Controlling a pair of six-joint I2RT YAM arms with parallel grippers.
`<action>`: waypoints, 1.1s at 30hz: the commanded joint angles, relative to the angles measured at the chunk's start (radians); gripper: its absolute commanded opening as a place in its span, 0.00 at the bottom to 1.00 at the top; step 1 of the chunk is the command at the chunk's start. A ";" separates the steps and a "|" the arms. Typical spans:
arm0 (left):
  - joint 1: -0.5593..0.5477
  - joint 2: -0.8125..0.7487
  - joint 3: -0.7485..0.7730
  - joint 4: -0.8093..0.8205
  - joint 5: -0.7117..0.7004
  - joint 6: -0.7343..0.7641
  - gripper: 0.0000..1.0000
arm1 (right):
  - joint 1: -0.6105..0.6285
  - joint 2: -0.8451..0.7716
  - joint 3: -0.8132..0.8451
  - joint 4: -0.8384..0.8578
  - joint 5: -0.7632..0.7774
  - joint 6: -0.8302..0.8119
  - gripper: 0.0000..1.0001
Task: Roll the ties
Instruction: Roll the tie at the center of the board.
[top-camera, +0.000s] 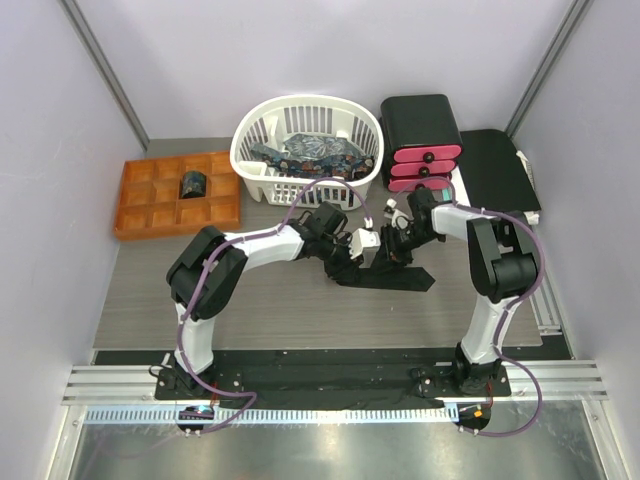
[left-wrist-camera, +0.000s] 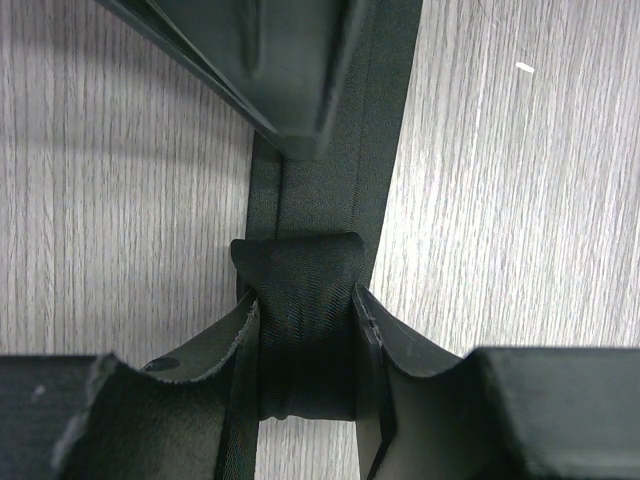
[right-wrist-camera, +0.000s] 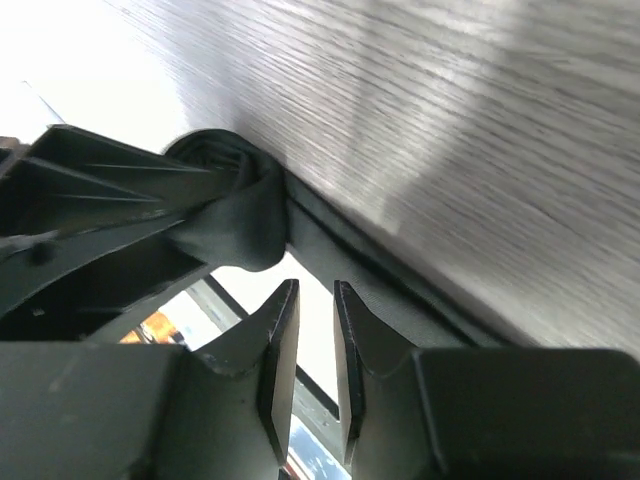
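Observation:
A plain black tie lies flat on the table in the middle, its left end partly rolled. My left gripper is shut on that rolled coil, with the flat tail running away from it over the table. My right gripper hovers close beside the coil, jaws a narrow gap apart with nothing between them. One of its fingers shows above the tail in the left wrist view. Patterned dark blue ties lie in the basket. A rolled dark tie sits in the orange tray.
A white basket stands at the back centre. An orange compartment tray is at the back left. A black box with pink drawers and a flat black folder stand at the back right.

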 joint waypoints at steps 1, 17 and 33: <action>0.002 0.018 0.004 -0.079 -0.036 0.014 0.23 | 0.011 0.071 0.004 -0.031 0.047 -0.067 0.25; 0.047 -0.066 0.003 -0.127 0.178 0.186 0.23 | 0.014 0.212 0.072 -0.029 0.169 -0.105 0.21; -0.028 0.073 0.088 -0.265 -0.100 0.191 0.23 | 0.013 0.109 0.112 -0.020 0.017 -0.046 0.26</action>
